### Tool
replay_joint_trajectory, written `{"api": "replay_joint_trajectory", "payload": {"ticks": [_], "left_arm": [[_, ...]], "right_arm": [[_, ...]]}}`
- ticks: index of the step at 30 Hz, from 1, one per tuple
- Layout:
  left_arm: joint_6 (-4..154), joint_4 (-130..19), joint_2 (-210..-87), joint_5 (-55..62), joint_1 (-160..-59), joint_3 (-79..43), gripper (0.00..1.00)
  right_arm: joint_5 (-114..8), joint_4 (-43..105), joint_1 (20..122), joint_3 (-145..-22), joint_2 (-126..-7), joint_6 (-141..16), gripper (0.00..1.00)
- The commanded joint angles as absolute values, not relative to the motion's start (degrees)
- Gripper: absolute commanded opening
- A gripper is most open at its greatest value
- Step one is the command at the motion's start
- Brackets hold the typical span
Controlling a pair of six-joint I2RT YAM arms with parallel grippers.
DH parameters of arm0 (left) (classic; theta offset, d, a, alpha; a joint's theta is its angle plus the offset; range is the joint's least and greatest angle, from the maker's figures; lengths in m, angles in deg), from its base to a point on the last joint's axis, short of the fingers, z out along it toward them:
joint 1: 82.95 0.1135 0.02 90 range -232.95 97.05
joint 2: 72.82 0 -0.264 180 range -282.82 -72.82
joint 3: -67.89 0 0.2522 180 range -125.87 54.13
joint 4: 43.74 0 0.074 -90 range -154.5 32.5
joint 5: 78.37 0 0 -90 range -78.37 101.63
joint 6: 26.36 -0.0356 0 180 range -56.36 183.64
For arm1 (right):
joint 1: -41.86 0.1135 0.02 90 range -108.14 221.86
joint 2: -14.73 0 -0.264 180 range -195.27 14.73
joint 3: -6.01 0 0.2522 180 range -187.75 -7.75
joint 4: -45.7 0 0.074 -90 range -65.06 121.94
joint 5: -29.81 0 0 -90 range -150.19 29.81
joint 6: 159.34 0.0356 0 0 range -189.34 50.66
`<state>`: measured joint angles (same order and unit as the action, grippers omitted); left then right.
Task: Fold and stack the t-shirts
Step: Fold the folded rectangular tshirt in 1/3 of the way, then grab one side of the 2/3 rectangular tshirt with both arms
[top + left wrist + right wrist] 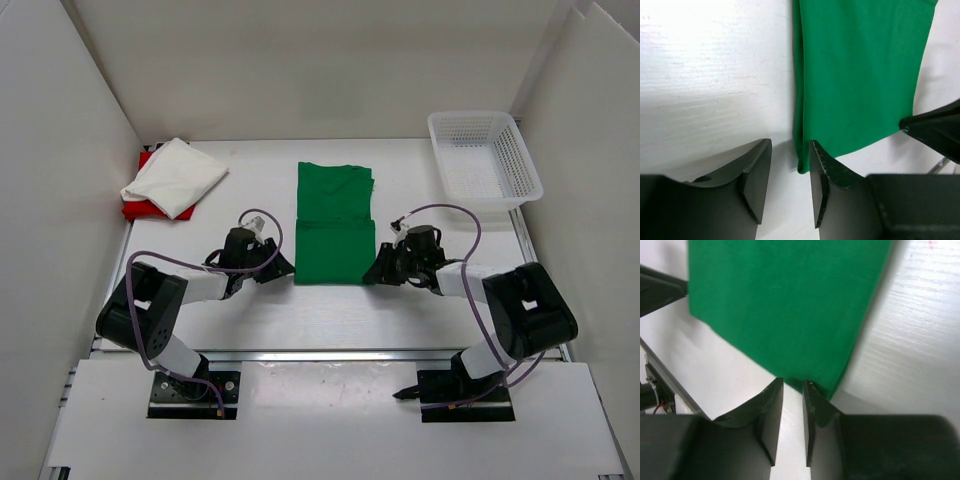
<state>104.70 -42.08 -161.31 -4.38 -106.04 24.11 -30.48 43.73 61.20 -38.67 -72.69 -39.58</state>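
Note:
The green t-shirt [335,225] lies flat mid-table, its near half doubled over on itself. My left gripper [284,266] rests at the shirt's near left corner. In the left wrist view the left gripper [790,142] is open, with the green t-shirt's [860,75] corner lying loose beside one fingertip. My right gripper [378,268] sits at the near right corner. In the right wrist view the right gripper [792,381] is slightly open with bare table in the gap, and the green t-shirt's [785,305] edge is just beyond the tips. The white t-shirt [175,175] lies folded on the red t-shirt [142,209] at the far left.
A white mesh basket [485,160] stands at the far right. White walls close in the table on the left, back and right. The table's near edge has a metal rail [330,353] just behind the arm bases.

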Motion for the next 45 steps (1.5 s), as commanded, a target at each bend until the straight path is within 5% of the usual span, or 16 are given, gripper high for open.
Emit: {"api": "replay_joint_trajectory", "payload": {"ticks": [1,4,13,19,21,24,30,39,45], "left_arm": [[102.1,-43.8,-159.7,-3.5,-106.1,24.9,0.48],[103.3,-42.4,-161.0,-5.2,-106.7,24.9,0.50],[101.7,-44.0,-162.0,-4.4,-110.0,26.8,0.46],[102.7,-41.8,-164.5,-5.1,-110.7,27.5,0.38],[103.0,-41.2,-165.1,-5.9,-110.5,27.0,0.29],[104.1,-40.1,-164.6,-7.2,-110.7,27.1,0.01],[102.4,-47.5,-156.2,-7.3,-112.0,31.0,0.00],[107.7,-70.5,-120.4,-6.7,-119.5,42.5,0.00],[101.8,-73.0,-125.3,-7.7,-111.7,24.8,0.00]], "right_arm": [[-30.0,44.1,59.8,-37.6,-66.8,-40.9,0.22],[-31.9,43.5,57.3,-35.7,-63.1,-41.0,0.35],[-30.4,44.4,57.7,-34.2,-69.0,-41.6,0.41],[-28.5,47.8,57.4,-35.0,-73.2,-39.8,0.20],[-28.6,48.5,57.5,-34.8,-73.5,-39.7,0.10],[-29.1,48.6,58.1,-33.8,-71.9,-39.3,0.02],[-31.8,44.9,61.6,-29.1,-63.4,-39.0,0.00],[-41.8,20.8,80.3,-20.0,-30.5,-28.5,0.00],[-33.4,17.4,66.5,-35.3,-35.4,-39.0,0.00]]}}
